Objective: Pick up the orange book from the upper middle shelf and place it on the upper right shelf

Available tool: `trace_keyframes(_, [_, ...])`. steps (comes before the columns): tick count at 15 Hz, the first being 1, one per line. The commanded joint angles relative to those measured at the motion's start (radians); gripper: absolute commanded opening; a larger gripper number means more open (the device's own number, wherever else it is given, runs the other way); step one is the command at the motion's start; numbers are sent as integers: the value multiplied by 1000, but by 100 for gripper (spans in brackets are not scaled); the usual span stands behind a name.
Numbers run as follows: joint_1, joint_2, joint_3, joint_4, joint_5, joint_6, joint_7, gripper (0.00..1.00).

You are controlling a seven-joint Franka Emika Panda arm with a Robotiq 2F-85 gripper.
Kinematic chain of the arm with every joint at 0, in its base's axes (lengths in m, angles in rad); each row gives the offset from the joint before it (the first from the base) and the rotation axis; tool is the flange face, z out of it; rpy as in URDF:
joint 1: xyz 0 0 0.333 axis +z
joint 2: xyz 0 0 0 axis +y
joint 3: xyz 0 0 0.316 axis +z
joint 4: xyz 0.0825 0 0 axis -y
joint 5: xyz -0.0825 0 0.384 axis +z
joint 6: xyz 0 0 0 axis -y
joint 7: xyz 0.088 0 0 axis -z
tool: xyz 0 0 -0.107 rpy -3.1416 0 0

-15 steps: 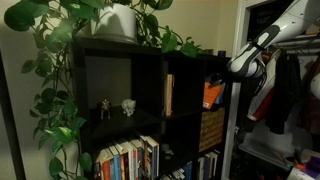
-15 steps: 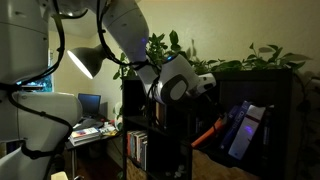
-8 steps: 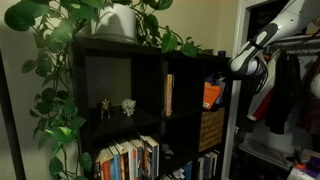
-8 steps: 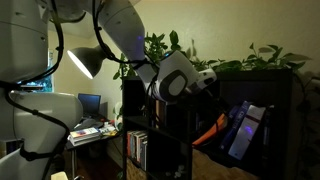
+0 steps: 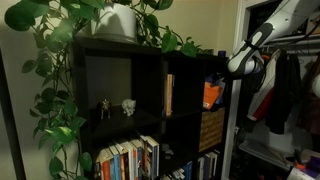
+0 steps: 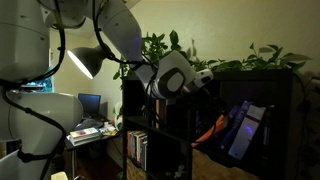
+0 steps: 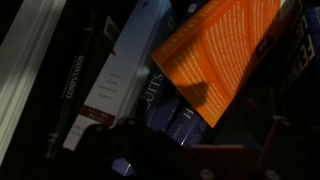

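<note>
The orange book (image 5: 211, 95) leans tilted in the upper right shelf (image 5: 216, 66) of the black bookcase. It also shows in an exterior view (image 6: 211, 131) against blue books (image 6: 246, 130). In the wrist view the orange book (image 7: 226, 48) lies over blue books (image 7: 165, 103), free of the fingers. My gripper (image 5: 241, 66) hovers just outside that cubby's front, above the book, and looks open and empty (image 7: 225, 152). The upper middle shelf (image 5: 186, 72) holds only a tan book (image 5: 168, 95).
A wider cell on the left holds small figurines (image 5: 116, 107). A woven basket (image 5: 211, 129) sits below the right cubby. Book rows (image 5: 128, 160) fill the lower cells. Leafy plants (image 5: 60, 60) hang over the top and side. A lamp (image 6: 84, 62) and a desk stand beyond.
My gripper has barely moved and still hovers at the upper right cubby. The orange book stays leaning on the blue books.
</note>
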Motion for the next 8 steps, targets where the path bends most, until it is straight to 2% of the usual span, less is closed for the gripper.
trace_keyframes(1, [19,-20,-18,26,3,-101,-3,67])
trace_keyframes(5, [42,-42,-49,42,8,-175,-20,39])
trace_keyframes(8, [67,-48,-82,49,17,-187,-27,20])
